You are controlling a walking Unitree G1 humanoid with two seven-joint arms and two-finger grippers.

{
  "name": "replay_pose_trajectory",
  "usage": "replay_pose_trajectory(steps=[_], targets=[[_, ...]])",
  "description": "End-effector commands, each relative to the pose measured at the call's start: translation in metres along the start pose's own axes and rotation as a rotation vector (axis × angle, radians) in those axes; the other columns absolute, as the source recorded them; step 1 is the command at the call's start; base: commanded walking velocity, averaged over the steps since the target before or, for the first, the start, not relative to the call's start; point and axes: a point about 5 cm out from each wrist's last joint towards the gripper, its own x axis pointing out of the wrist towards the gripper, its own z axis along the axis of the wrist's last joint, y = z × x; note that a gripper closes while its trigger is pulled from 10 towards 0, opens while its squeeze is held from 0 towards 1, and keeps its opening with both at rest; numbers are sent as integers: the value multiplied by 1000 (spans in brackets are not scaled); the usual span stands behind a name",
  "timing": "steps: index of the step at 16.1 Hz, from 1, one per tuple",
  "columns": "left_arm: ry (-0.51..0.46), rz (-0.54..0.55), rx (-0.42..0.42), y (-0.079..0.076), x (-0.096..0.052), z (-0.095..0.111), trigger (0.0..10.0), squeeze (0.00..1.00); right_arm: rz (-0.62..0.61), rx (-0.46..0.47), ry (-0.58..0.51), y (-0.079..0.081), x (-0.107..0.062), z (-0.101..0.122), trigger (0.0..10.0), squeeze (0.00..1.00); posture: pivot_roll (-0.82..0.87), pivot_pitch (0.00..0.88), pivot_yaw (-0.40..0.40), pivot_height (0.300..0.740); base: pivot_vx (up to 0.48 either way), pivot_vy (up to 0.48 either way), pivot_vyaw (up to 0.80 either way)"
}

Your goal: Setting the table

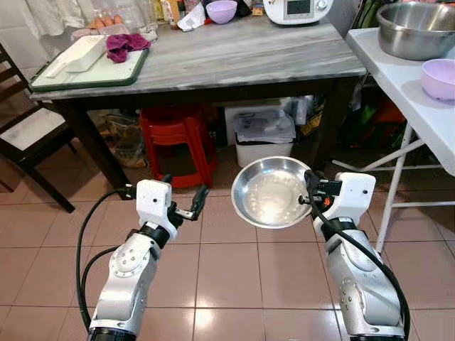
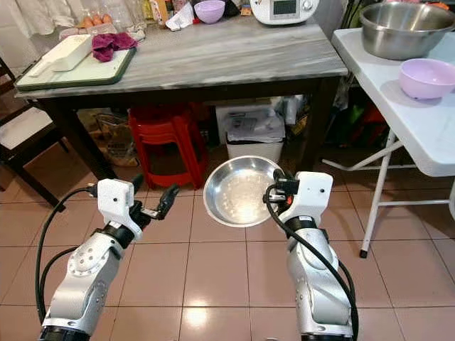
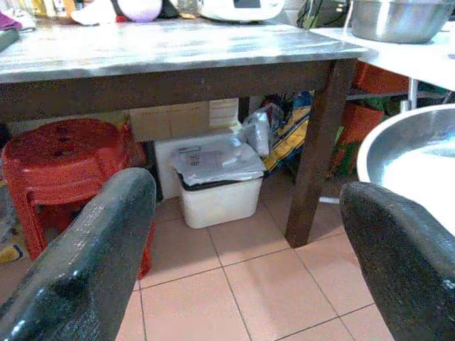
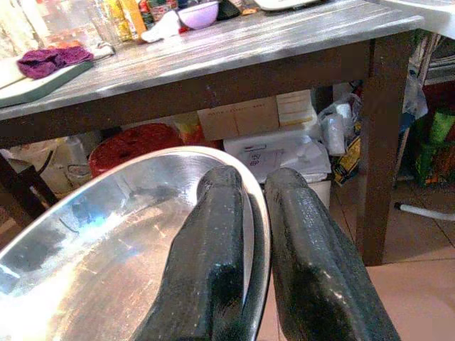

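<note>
Right hand (image 1: 311, 190) pinching rim of steel plate (image 1: 271, 192), held above tiled floor (image 1: 227, 270) before desk (image 1: 234, 53); left hand (image 1: 186, 202) spread, empty.

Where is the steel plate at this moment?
The steel plate is pinched at its rim by the right gripper, held above the floor before the wooden table.

The steel plate (image 1: 271, 192) is shiny silver, and the right gripper (image 1: 310, 190) holding it has black fingers on a white and silver arm. The table (image 1: 234, 53) top is grey with pale streaks on dark brown legs, the stool (image 1: 178, 138) under it is bright red, and the floor (image 1: 227, 277) has pinkish tan tiles. The small bowl (image 1: 440, 78) is light purple, the cloth (image 1: 125, 45) is dark pink, and the cutting board (image 1: 106, 74) is pale with a green edge.
</note>
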Motion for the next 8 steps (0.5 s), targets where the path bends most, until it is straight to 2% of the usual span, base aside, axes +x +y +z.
replay_pose_trajectory(steps=[1, 8], targets=[[-3, -5, 6, 1, -2, 1, 10000, 0, 6, -5, -31, 2, 1, 6, 10000, 0, -123, 78, 94, 740, 334, 0, 0], [-1, -15, 3, -1, -1, 1, 10000, 0, 6, -39, -75, 0, 4, 16, 10000, 0, -129, 81, 98, 740, 340, 0, 0]])
